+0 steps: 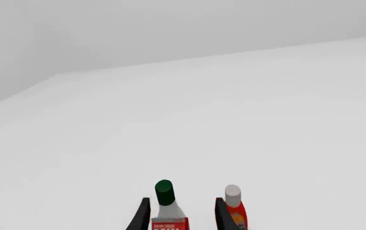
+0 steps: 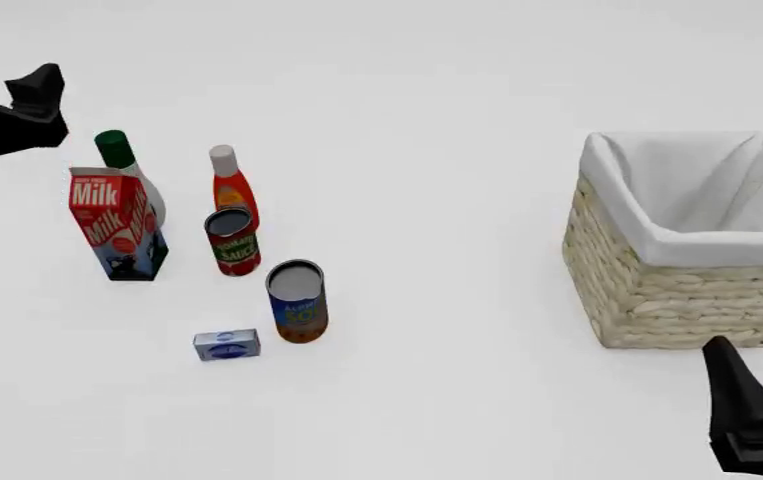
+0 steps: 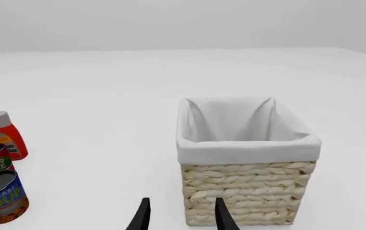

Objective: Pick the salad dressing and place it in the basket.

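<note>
A: Where is the dressing [image 2: 132, 172]?

B: It stands upright at the far left, a whitish bottle with a dark green cap, partly hidden behind a carton.

A: And the basket [image 2: 661, 290]?

B: Well apart, on the right: square, woven, straw-coloured, with white cloth folded over the rim, upright and open.

Milk carton [image 2: 114, 222], ketchup bottle [image 2: 232, 190], two cans [image 2: 233, 241], small box [image 2: 226, 345].
</note>
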`<action>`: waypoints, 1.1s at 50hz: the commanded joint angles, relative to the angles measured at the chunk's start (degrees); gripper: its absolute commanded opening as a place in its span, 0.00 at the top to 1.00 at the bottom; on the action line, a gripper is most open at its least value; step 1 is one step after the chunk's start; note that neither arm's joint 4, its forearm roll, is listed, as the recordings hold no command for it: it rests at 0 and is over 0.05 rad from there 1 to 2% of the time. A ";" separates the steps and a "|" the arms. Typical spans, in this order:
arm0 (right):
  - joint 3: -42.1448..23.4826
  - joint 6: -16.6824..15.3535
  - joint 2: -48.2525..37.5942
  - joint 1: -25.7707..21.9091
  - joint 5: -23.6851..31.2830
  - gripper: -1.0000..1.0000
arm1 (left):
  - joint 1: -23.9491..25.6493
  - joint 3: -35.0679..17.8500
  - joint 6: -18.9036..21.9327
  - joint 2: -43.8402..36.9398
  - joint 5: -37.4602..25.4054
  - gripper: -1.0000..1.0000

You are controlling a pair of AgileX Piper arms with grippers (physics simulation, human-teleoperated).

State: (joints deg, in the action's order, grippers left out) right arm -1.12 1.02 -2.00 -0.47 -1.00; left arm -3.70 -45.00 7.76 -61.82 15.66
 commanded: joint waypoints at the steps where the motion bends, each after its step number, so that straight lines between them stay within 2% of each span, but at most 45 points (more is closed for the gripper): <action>1: 0.37 0.11 -0.20 -0.30 -0.46 0.00 | -1.87 -10.05 3.28 -7.26 -6.44 0.00; 9: 0.16 0.02 -0.30 -0.76 -0.57 0.00 | -0.94 -18.31 4.28 -13.38 -13.07 0.00; 13: 0.09 0.06 0.13 -0.61 -0.20 0.00 | -0.92 -21.88 3.45 -15.70 -16.11 0.00; 20: 0.08 0.08 0.65 -0.59 0.16 0.00 | -0.81 -27.96 5.09 -20.20 -20.44 0.00; 22: 0.17 0.08 0.70 -0.56 0.14 0.00 | 1.55 -29.97 4.25 -21.52 -23.00 0.00; 24: 0.24 0.08 0.75 -0.66 0.15 0.00 | 0.46 -32.61 0.87 -23.01 -25.54 0.00; 27: 0.25 0.07 0.87 -0.65 0.22 0.00 | 0.39 -33.41 3.17 -23.69 -25.50 0.00; 35: 0.31 0.13 1.14 -0.89 0.41 0.00 | 0.89 -39.30 1.12 -28.10 -31.05 0.00; 38: 0.26 0.15 1.24 -0.88 0.57 0.00 | 0.38 -41.22 3.08 -30.20 -32.08 0.00; 42: 0.32 0.08 1.32 -1.02 0.59 0.00 | 0.02 -43.18 3.28 -31.77 -33.16 0.00; 55: 0.40 0.07 1.68 -0.79 1.24 0.00 | -2.69 -54.14 -0.36 -39.94 -39.89 0.00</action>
State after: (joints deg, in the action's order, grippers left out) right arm -0.81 1.13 -0.56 -1.33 -0.11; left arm -4.85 -91.70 9.34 -96.29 -19.66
